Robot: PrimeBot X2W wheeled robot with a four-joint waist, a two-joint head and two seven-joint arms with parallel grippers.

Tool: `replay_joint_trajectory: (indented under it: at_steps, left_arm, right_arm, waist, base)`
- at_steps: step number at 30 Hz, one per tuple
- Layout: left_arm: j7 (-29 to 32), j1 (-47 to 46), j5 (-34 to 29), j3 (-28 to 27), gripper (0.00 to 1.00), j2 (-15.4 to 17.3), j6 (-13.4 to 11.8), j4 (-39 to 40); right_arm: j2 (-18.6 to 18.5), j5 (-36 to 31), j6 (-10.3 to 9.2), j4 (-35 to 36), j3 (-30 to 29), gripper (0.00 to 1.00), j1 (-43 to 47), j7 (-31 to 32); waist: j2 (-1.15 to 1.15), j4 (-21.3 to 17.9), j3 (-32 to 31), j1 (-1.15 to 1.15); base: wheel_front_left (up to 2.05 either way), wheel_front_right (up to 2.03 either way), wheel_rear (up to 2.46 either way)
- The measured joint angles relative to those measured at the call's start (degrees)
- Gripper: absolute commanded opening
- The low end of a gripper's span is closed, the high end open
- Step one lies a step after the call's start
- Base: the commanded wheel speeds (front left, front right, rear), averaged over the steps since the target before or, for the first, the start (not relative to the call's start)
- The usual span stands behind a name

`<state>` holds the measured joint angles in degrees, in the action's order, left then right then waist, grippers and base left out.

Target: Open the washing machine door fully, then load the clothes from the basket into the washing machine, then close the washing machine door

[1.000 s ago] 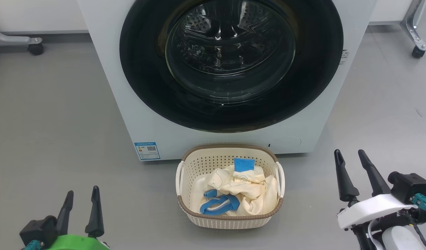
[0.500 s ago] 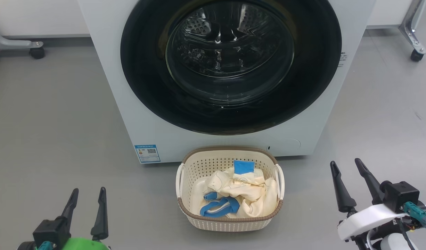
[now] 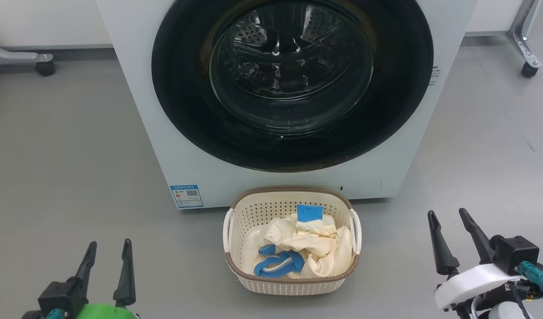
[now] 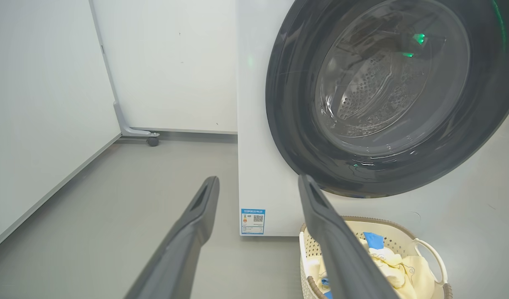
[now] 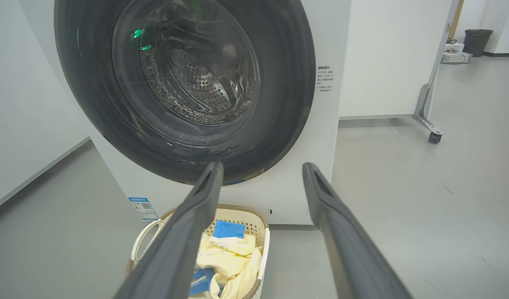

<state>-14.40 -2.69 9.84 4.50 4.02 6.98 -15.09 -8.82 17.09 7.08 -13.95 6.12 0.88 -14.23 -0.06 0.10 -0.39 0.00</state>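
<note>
Opening step: nothing is being gripped yet; the washing machine door [image 3: 291,79] is lying shut against the washing machine [image 3: 134,110].
Left gripper [image 3: 110,242]: jaws are being held apart and empty, low at the left, well apart from the door.
Right gripper [image 3: 446,212]: jaws are being held apart and empty, to the right of the basket [image 3: 293,288].
Clothes [image 3: 311,248]: are being kept heaped in the basket, just before the machine.
Next move: a gripper is probably being called to the door's rim, so that the door is pulled wide; no handle can be told.
</note>
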Motion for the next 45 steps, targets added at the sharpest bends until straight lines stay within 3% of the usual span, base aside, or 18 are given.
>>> replay_joint_trajectory:
  at_steps: [27,45]
  left_arm:
    - [0.0,0.0,-1.3,-1.6,1.00,-0.7,0.0,-0.1]
    - [0.0,0.0,-1.4,-2.2,1.00,-0.9,0.0,-0.1]
  right_arm:
    - [0.7,-0.6,0.00,-0.1,0.0,1.00,0.0,0.0]
    - [1.3,-0.6,0.00,-0.1,0.6,1.00,-0.1,0.0]
  waist:
    - [0.00,-0.2,0.6,0.00]
    - [0.00,-0.5,0.4,0.00]
  base:
    - [0.01,0.01,-0.02]
    - [0.32,0.32,-0.64]
